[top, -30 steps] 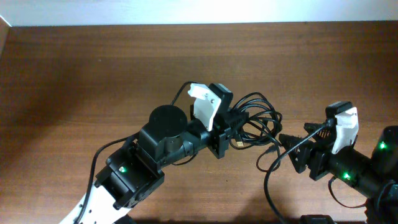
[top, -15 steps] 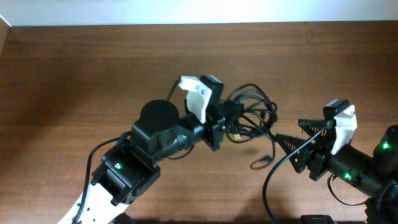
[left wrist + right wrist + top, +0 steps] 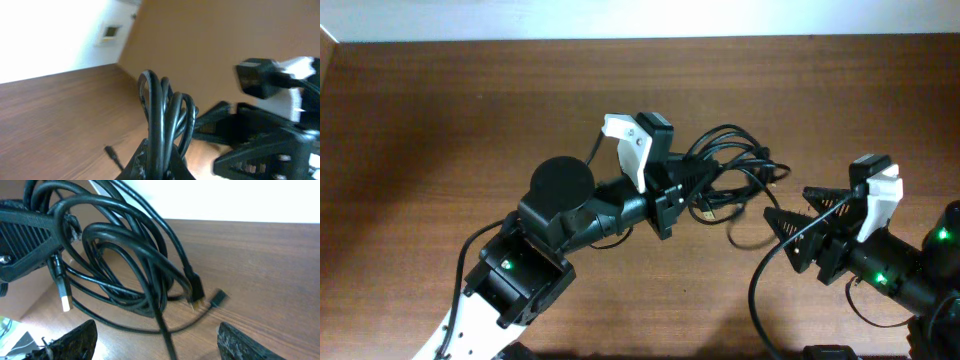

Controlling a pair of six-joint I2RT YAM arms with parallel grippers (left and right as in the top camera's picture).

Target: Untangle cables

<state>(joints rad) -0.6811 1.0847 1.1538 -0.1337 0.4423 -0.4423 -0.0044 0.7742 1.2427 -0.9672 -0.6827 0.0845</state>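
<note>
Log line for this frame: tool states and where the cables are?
left tool: shut on cables | right tool: open, facing the bundle | cables: one tangled bundle, plug ends dangling high above table | status: not yet untangled

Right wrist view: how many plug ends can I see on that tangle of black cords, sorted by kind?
Flat silver-tipped plug: 1
Small black plugs: 2
Total: 3 plug ends showing. More may be hidden inside the tangle of black cables.
</note>
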